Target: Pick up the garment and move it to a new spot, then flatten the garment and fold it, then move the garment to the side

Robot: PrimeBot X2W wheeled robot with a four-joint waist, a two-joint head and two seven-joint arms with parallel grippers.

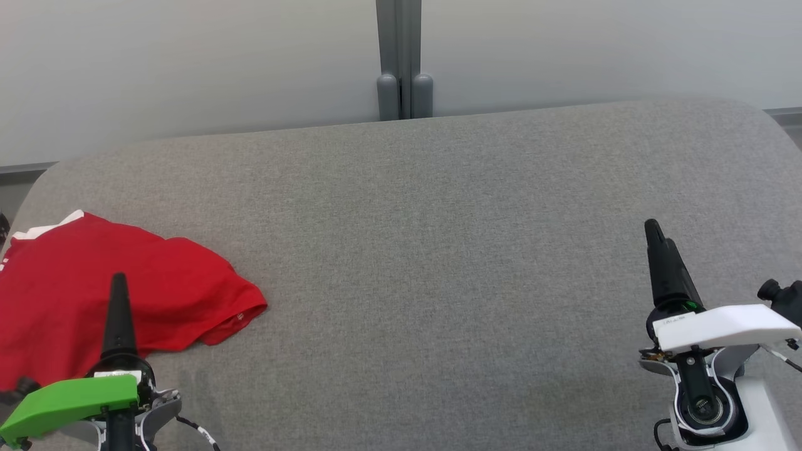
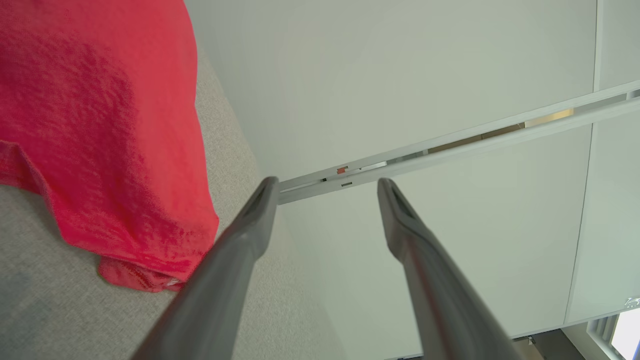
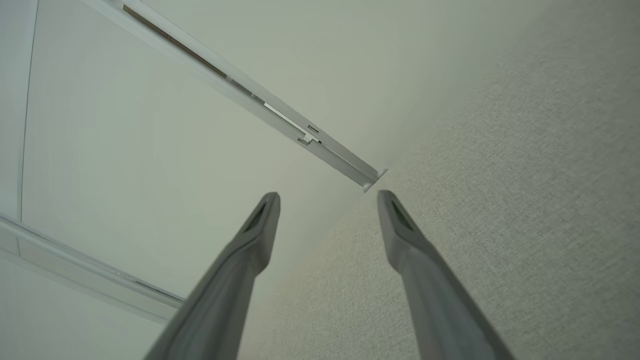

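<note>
The red garment lies in a loose heap at the left end of the grey cloth-covered table, near the table's rounded far-left corner. Its left part runs out of the head view, so I cannot tell whether it reaches the table's edge. To the right of the garment, bare flat surface runs as far as the right gripper, which is well apart from the garment with its two fingers spread wide. The left gripper is at the garment's near side, just beside the hem, with its fingers also spread apart; whether it touches the garment I cannot tell. Beyond the garment, past the table's far edge, stands a pale wall, and further right a grey post.
</note>
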